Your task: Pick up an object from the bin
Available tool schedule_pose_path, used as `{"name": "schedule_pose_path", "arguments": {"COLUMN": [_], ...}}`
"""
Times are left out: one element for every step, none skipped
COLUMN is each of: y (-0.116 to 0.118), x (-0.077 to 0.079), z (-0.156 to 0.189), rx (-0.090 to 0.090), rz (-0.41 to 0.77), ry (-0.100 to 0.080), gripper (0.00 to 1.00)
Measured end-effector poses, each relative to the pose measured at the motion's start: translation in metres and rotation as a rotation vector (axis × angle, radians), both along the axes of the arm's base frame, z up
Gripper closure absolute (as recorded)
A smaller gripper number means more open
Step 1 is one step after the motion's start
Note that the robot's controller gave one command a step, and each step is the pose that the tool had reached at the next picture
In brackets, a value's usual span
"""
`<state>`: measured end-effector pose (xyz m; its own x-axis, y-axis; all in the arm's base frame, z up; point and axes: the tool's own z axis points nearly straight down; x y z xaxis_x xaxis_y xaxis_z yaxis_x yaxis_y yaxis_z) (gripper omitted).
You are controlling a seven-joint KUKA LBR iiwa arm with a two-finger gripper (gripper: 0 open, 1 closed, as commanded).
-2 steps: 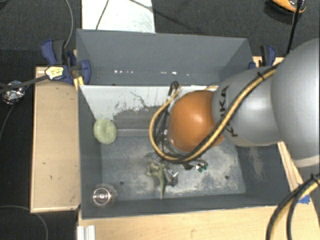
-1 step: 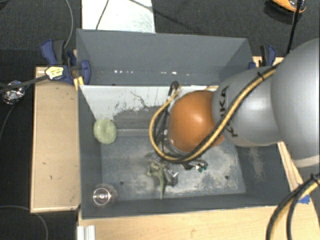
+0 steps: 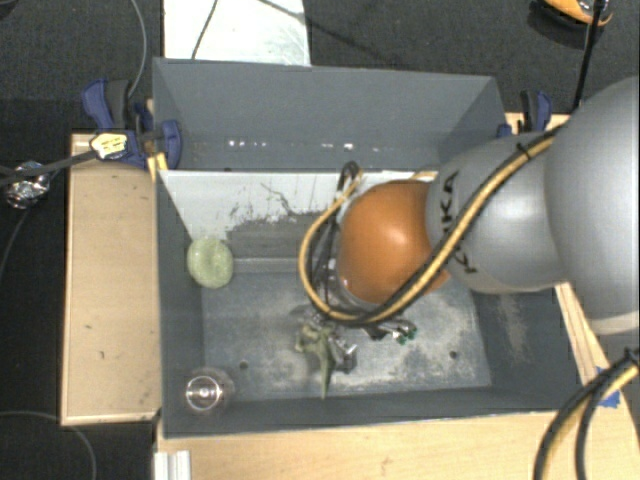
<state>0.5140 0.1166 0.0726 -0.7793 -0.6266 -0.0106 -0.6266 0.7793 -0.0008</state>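
The claw (image 3: 338, 346) sits low over the floor of the grey metal bin (image 3: 440, 368), approx. mid-floor and a bit twd the near edge. It's tucked under the arm's orange dome-shaped cover (image 3: 385, 243) and looped cables, so whether it's wide or narrow can't be told.

Right at the claw lies a small olive-green spindly object (image 3: 316, 344), maybe a plastic toy or sprig, w/ a thin stalk pointing at the near edge. It looks to be resting on the floor. Touching or merely beside the claw: not clear. Just to the right is a tiny green-and-white bit (image 3: 404, 336), too small to identify.

Further out, a pale green round ball (image 3: 210, 263) rests by the left wall, well apart. A clear round glass-like piece (image 3: 204, 390) sits in the near-left corner.

Progress, as a judgement: approach looks done and the claw is down at the likely target, the olive thing. No grasp can be confirmed and nothing is raised. Left to do: secure it, lift clear of the bin.
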Motion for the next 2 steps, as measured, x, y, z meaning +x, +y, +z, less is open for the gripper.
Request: {"name": "schedule_pose_path", "arguments": {"y": [0.000, 0.000], "x": [-0.001, 0.000], "z": [0.012, 0.027], "rx": [0.000, 0.000], "rz": [-0.001, -0.002], "ry": [0.004, 0.001], "gripper": [1.00, 1.00]}}
